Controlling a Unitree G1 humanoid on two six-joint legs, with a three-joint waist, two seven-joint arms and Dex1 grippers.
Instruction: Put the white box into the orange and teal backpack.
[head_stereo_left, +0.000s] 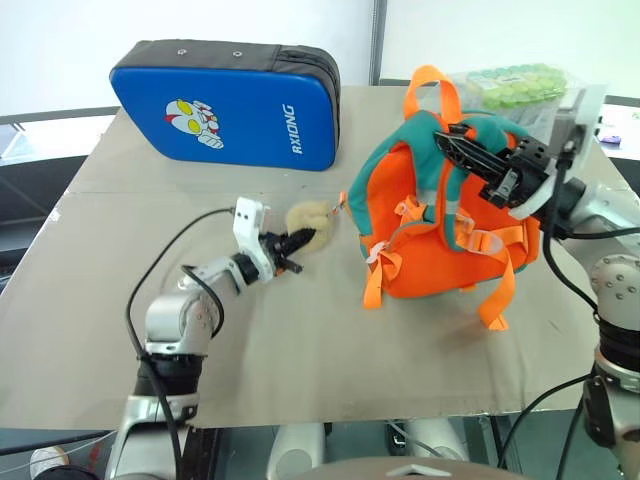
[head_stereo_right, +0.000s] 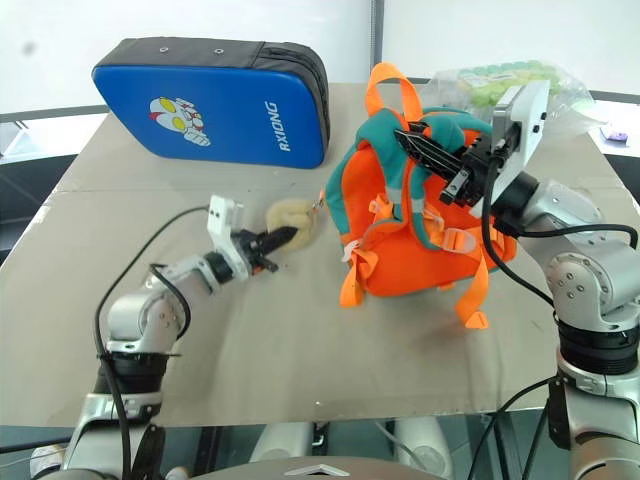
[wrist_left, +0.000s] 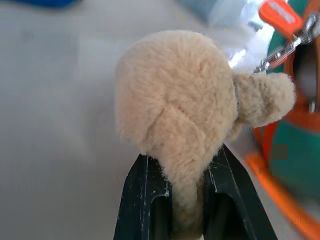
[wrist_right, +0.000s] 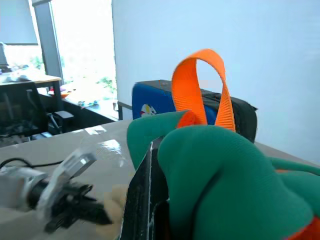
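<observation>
Left tool (head_stereo_left: 296, 243) pinches the tan plush head (head_stereo_left: 308, 222) low on the desk (head_stereo_left: 300, 350), right tool (head_stereo_left: 462, 147) clamps the orange and teal backpack (head_stereo_left: 440, 240) by its teal top, white box unseen.

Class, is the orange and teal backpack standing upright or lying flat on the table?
Upright: the orange and teal backpack stands on its base, its teal top gripped by the right hand, its loop pointing up.
</observation>
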